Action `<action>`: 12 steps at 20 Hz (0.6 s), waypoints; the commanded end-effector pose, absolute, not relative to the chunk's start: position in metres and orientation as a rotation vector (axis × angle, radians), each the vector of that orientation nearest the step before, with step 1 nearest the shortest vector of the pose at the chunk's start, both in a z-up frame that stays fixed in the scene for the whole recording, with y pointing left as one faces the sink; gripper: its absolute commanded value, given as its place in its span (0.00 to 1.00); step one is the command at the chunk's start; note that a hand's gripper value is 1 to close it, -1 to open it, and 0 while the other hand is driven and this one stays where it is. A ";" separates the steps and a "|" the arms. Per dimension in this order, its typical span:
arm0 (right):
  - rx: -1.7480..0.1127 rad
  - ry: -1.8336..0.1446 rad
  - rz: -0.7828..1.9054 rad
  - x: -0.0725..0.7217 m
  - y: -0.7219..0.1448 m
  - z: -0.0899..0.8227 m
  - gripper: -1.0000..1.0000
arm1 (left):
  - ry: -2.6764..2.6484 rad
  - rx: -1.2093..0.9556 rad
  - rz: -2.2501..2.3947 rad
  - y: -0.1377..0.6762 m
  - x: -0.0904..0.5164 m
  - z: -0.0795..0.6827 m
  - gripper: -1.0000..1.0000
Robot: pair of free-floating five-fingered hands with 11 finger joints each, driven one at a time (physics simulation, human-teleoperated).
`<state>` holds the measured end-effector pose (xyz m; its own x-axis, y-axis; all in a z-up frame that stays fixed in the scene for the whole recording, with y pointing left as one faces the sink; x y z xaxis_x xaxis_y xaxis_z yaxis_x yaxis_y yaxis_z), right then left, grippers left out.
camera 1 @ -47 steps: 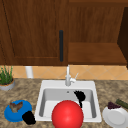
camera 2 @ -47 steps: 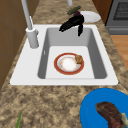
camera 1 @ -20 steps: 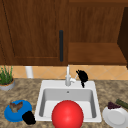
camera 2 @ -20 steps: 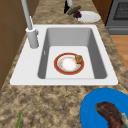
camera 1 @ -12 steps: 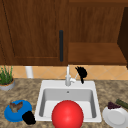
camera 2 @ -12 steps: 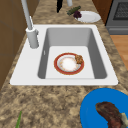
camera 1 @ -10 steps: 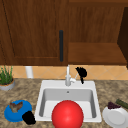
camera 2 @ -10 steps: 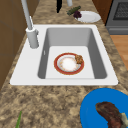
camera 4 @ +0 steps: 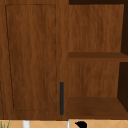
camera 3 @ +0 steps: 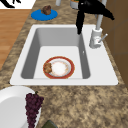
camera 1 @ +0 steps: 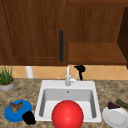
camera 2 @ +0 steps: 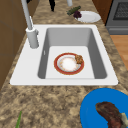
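right robot hand (camera 1: 80, 69), fingers apparently loose, hovers beside the faucet (camera 1: 67, 76); left robot hand (camera 1: 28, 117) too dark to judge.

Plates three (camera 3: 58, 68); hands two (camera 1: 80, 69); faucet one (camera 1: 67, 76)

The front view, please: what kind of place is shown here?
Most likely a home kitchen: a white sink with a faucet set in a speckled stone countertop, a wooden wall cabinet above, and food on a blue plate.
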<state>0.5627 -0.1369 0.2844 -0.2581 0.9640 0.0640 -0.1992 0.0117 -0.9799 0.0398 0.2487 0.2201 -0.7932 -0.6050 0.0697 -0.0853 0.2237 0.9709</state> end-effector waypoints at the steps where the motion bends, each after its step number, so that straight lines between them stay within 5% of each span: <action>1: -0.842 -1.172 1.540 0.580 -0.137 0.284 0.00 | -2.068 0.635 -1.597 0.249 0.040 0.220 0.50; 12: -0.693 -0.961 1.602 0.614 -0.126 0.275 0.00 | -2.068 0.635 -1.597 0.249 0.040 0.220 0.50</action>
<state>0.6089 -0.1293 0.2759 -0.2389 0.9676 0.0822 -0.4116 -0.0242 -0.9110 0.0398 0.2487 0.2201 -0.7932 -0.6050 0.0697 -0.0853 0.2237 0.9709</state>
